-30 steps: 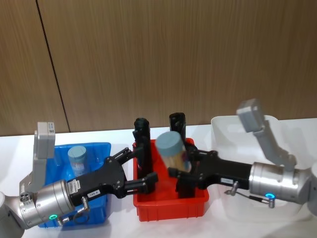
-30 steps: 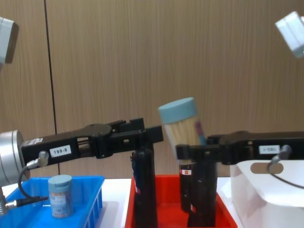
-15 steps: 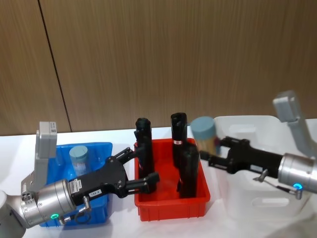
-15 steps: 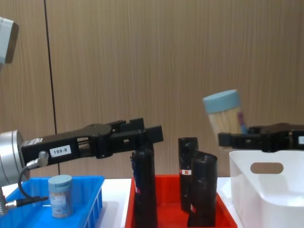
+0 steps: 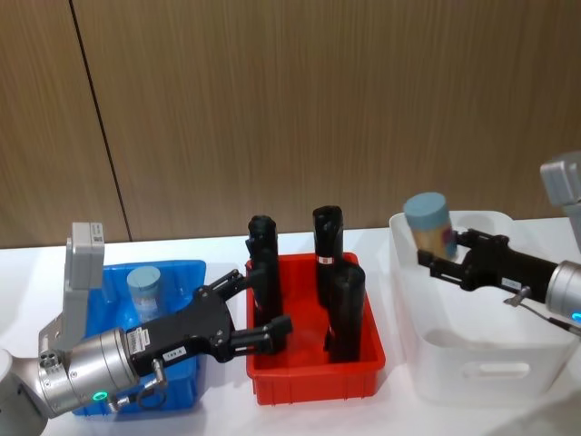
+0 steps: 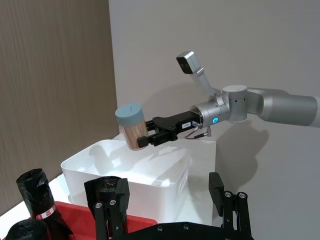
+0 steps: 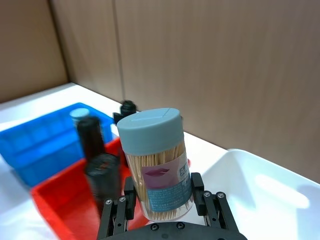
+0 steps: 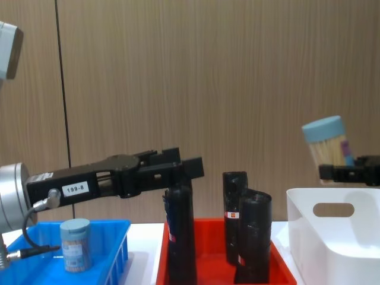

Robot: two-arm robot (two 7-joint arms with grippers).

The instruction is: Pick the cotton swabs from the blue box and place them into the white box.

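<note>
Nearest you, the left gripper (image 5: 263,304) hangs empty with its jaws spread apart, reaching from over the blue box (image 5: 177,266) towards the left side of the red crate (image 5: 313,377); leave it parked there, since it has no part in this step. In the blue box, close behind that arm, a second tub (image 5: 143,291) stands upright and waits its turn. Farther on, the rolls of black plastic bags stand in the red crate, well clear of the load. The work is on your right side: the right gripper (image 5: 442,262) has its jaws clamped on a tub of cotton swabs (image 5: 429,224), gripping low on the clear body with the pale-blue lid uppermost and the tub leaning slightly. It hangs in the air above the white box (image 5: 472,368), just inside the box's left rim and clear of the walls. By my reckoning the carry is all but over and the set-down is the step in hand. Bring the tub a little more towards the middle of the box, so the fingers do not catch the rim on the way down; then lower straight and slowly, and part the jaws only when the base is close to the floor. A drop from this height would likely tip the tub or bounce it; once it is released, lift straight up before swinging away.
</note>
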